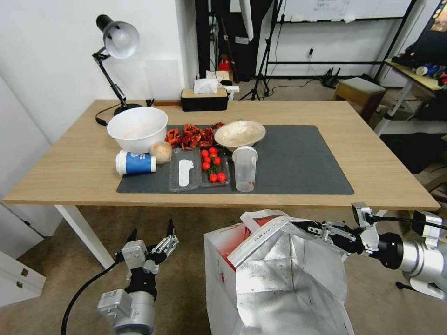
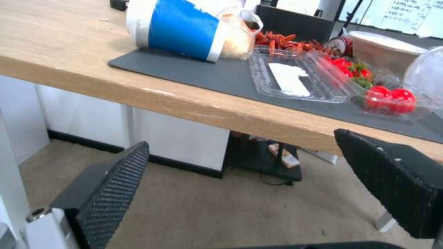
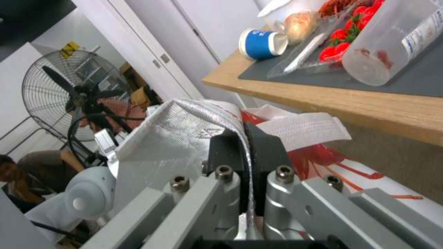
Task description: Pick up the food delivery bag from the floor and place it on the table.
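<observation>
Below table [image 1: 70, 181] edge, food delivery bag [image 1: 279, 279] rim pinched inside clamped right end effector [image 1: 298, 226].

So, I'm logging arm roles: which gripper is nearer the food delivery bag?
Right. The right gripper is clamped on the food delivery bag rim; the left gripper hangs open beside it, apart.

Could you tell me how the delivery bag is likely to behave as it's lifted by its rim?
Probably floppy: the bag's foil rim folds where the right gripper pinches it. Likely light, since it gapes open. It may sag or swing.
</observation>
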